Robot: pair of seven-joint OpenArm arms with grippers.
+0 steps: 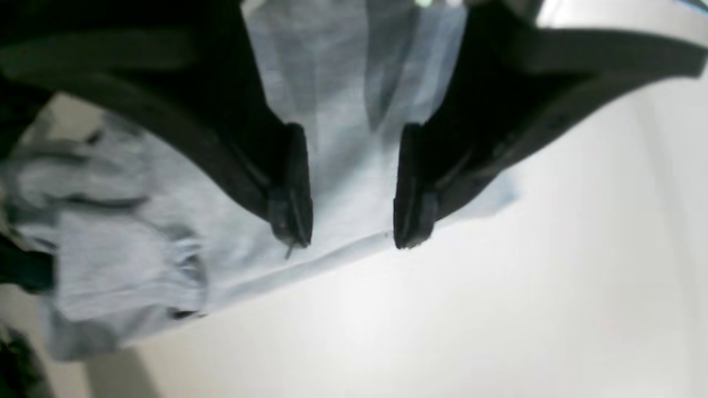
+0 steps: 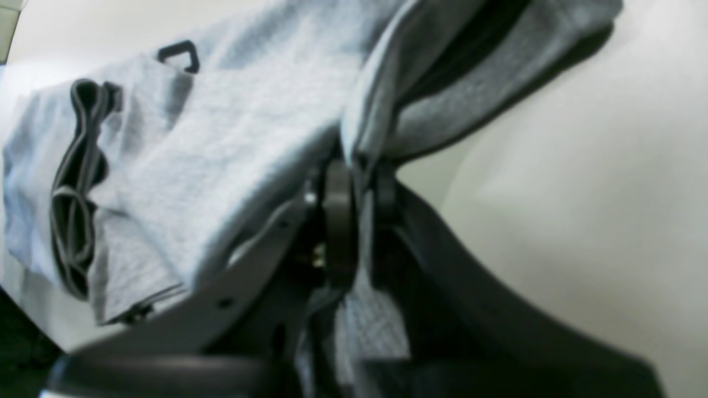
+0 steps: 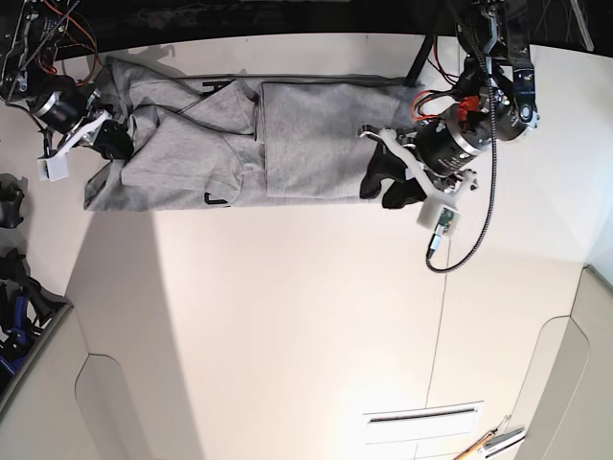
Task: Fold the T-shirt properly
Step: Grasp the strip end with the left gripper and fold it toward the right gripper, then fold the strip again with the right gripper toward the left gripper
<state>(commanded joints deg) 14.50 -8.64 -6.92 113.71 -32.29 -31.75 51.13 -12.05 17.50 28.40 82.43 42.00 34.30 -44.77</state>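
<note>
Across the far half of the white table [image 3: 316, 326] the grey T-shirt [image 3: 306, 144] lies stretched out sideways, partly folded, with one flatter panel near its middle and rumpled layers toward the base view's left end. Most of its black lettering is hidden; only small dark marks peek out at folds, one at the near edge of the shirt and a few more curled strips in the right wrist view.

At the shirt's end on the base view's right, the left gripper [image 1: 352, 235] sits over the cloth with its two black fingers [image 1: 293, 188] spread apart. Grey fabric fills the gap between them, and the tips reach just to the shirt's hem, where the cloth meets bare table. That view is blurred by motion, so whether the tips actually touch the fabric is hard to say. Arm parts cover the shirt's corner from above in the base view.

At the opposite end of the shirt, the right gripper [image 2: 359, 182] is pinched closed on a bunched fold of the T-shirt, which rises out of the jaws and drapes away to both sides. More cloth hangs down behind the jaws, cut off by the frame's lower edge. From above, this gripper is small and dark and partly hidden by its white bracket.
</note>
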